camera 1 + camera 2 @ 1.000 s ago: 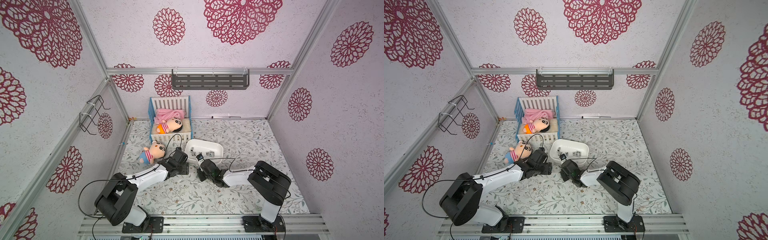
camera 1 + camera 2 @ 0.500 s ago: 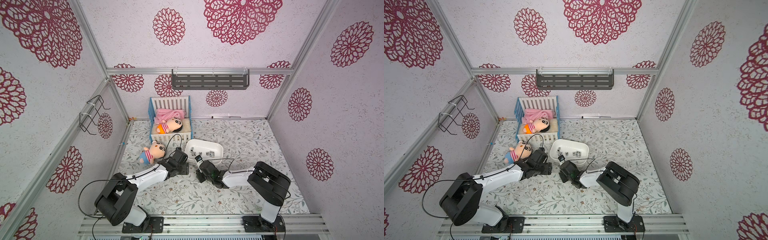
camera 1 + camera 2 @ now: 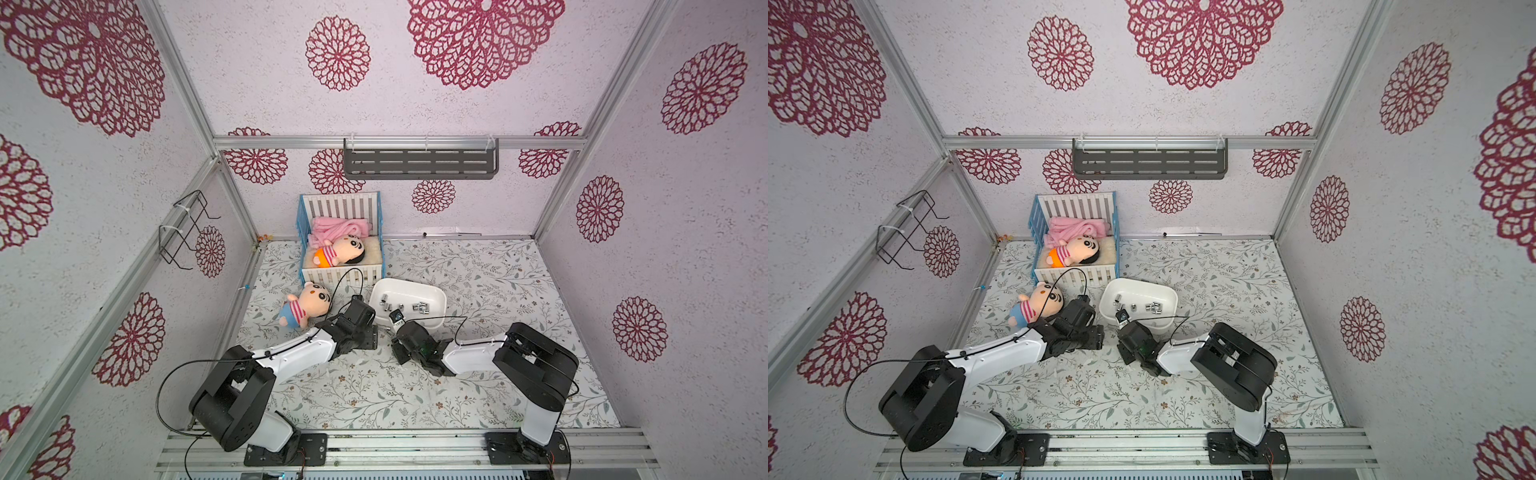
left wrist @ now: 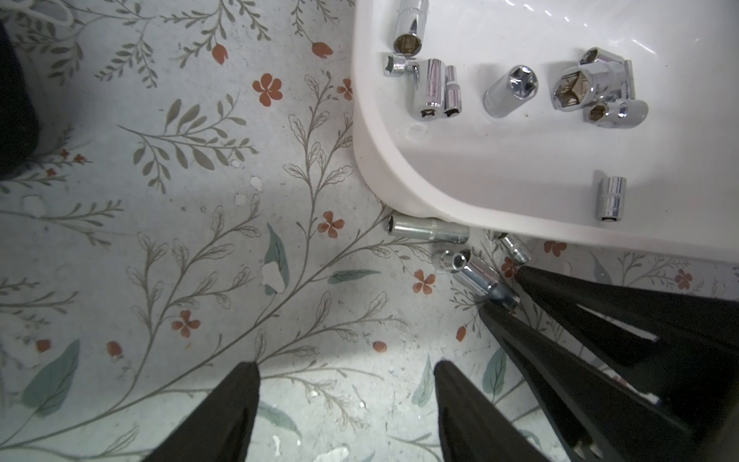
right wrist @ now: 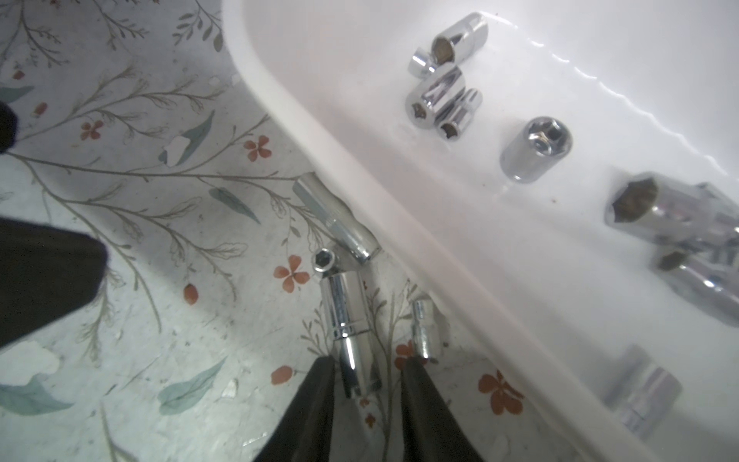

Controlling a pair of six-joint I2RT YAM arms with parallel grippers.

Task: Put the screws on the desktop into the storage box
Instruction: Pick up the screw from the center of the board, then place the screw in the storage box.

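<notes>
The white storage box [image 3: 415, 284] [image 3: 1142, 283] lies mid-desktop, and several silver screws [image 3: 419, 306] are inside it. On the vine-printed desktop [image 4: 160, 240], four screws lie by the box's near rim [image 4: 376, 168]: a long one [image 5: 338, 218], a stepped one [image 5: 348, 324] and two tiny ones [image 5: 424, 332]. My right gripper [image 5: 368, 362] is open. Its fingertips straddle the stepped screw's end, with a thin gap on each side. My left gripper [image 4: 346, 366] stands open over bare desktop, beside the right gripper's black fingers [image 4: 600, 340].
A plush doll [image 3: 307, 305] lies on the desktop just left of my left wrist. Behind it stands a blue crib [image 3: 340, 208] holding another doll. A grey shelf [image 3: 419, 162] hangs on the back wall, and a wire rack [image 3: 183, 232] on the left wall.
The right wrist has barely moved. The left arm has not moved.
</notes>
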